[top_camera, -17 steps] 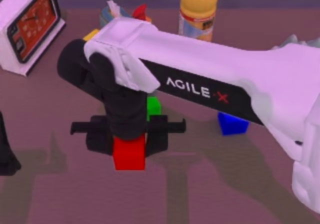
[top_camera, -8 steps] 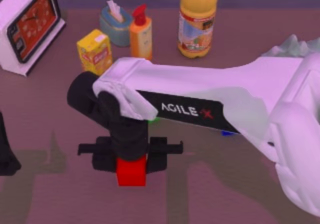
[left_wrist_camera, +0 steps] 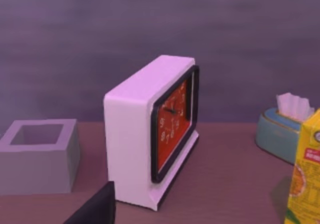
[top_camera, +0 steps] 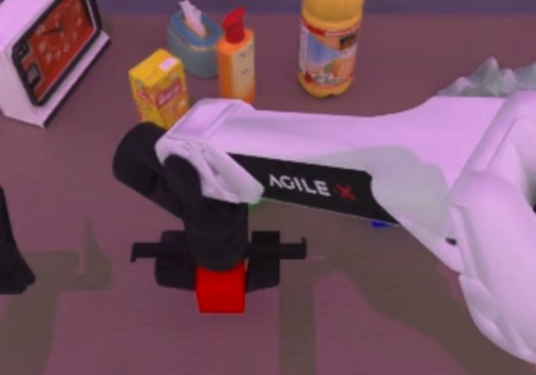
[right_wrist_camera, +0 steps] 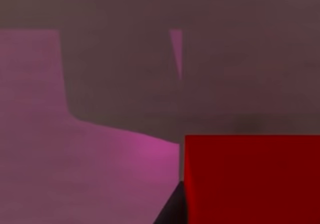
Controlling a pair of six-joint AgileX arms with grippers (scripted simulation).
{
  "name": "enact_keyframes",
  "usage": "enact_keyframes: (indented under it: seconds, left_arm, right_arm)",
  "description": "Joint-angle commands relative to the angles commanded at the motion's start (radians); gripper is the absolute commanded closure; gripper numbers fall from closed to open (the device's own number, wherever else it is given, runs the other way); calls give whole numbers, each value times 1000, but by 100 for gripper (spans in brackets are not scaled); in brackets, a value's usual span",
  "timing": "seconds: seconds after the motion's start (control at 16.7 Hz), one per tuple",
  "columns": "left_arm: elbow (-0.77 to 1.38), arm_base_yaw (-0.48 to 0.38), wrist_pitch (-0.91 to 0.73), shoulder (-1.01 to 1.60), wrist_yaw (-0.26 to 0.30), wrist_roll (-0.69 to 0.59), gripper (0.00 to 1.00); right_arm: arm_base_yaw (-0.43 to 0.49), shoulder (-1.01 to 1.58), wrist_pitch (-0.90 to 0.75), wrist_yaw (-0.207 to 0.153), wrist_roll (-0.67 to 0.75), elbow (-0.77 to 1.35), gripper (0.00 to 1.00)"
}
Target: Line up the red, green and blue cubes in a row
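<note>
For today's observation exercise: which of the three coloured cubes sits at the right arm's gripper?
The red cube, right at the right gripper. Only slivers of the green cube and blue cube show under the arm.

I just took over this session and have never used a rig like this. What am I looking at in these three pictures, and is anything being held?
You are seeing two AgileX arms at a table, each ending in two-finger jaws. The top view looks down at a slant. The big white arm reaching in from the right is the right arm; its right gripper sits over the red cube, jaws on either side of it, apparently closed on it. The right wrist view shows that same cube up close. The green cube and blue cube are nearly hidden under the arm. The left gripper is parked at the left edge. The left wrist view looks toward the clock, with a grey box beside it. Along the back stand a yellow juice carton, tissue tub, orange pump bottle and juice bottle.
</note>
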Motion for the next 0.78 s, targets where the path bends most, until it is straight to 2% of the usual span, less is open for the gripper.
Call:
enact_keyframes:
  seconds: [0.54, 0.78]
  left_arm:
    - [0, 0, 0, 0, 0, 0, 0]
    - [0, 0, 0, 0, 0, 0, 0]
  right_arm:
    - [0, 0, 0, 0, 0, 0, 2]
    - [0, 0, 0, 0, 0, 0, 0]
